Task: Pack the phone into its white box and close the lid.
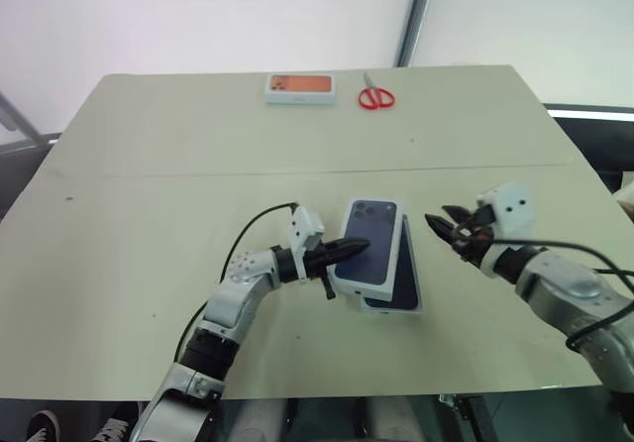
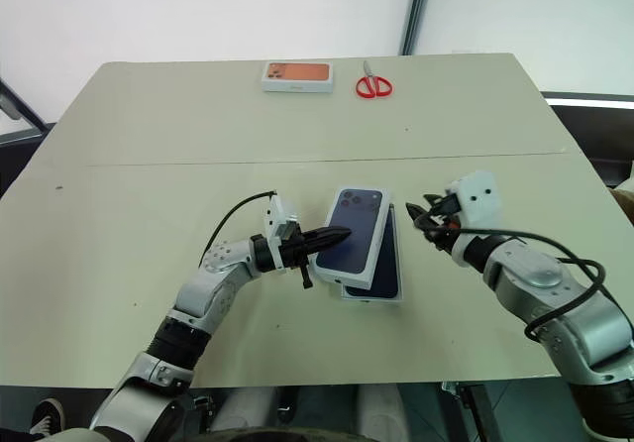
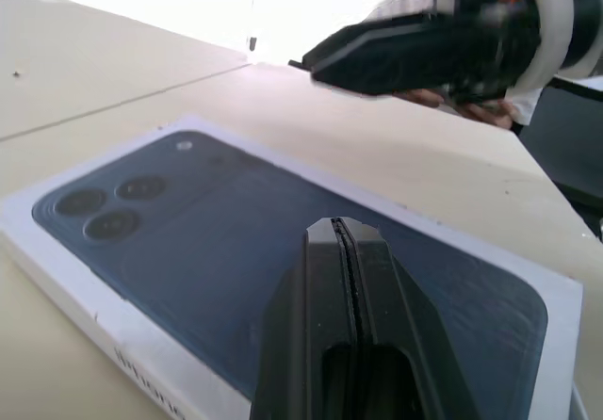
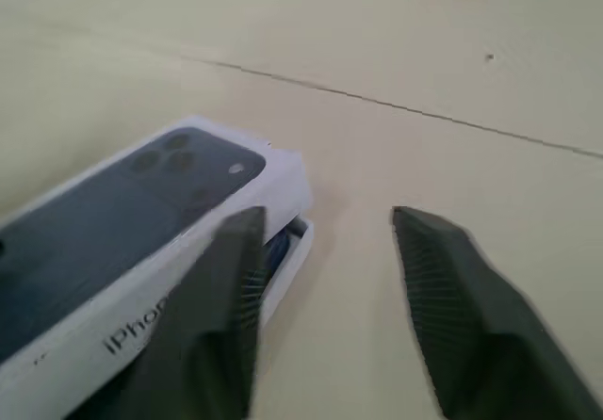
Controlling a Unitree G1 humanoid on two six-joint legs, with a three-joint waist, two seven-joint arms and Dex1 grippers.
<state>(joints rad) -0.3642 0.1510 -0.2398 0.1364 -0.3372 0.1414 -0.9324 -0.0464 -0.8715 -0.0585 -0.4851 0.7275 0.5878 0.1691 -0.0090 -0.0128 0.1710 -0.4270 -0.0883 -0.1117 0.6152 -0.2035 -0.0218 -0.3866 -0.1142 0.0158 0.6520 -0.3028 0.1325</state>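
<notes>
The lid point(image 1: 369, 241), with its dark blue phone picture facing up, lies askew on top of the white box point(image 1: 404, 281) near the front middle of the table point(image 1: 149, 135); the box's end and one long side stick out from under it, and a strip of the phone point(image 4: 283, 248) seems to show dark blue in the gap at the lid's corner in the right wrist view. Left of the lid, the left gripper point(image 1: 349, 248) points level across it, its two fingers pressed tight together with nothing between them, the tips resting on or just above the lid's printed face. Right of the lid, the right gripper point(image 1: 443, 226) hangs just beside it without touching, its fingers spread apart and empty. Far behind the lid, at the table's back edge, sit a white box with an orange picture point(image 1: 299, 87) and a pair of red-handled scissors point(image 1: 375, 97). The lid is probably light, stiff card with a smooth printed skin, so it is likely to skate sideways under a poke rather than settle. It looks best handled by its thin long edges, squeezed across the width, or nudged flat-on from both sides until it squares up over the tray, then pressed down gently from the top. Hard pushing at one corner could jam it crooked or shove the tray and phone along the table.
</notes>
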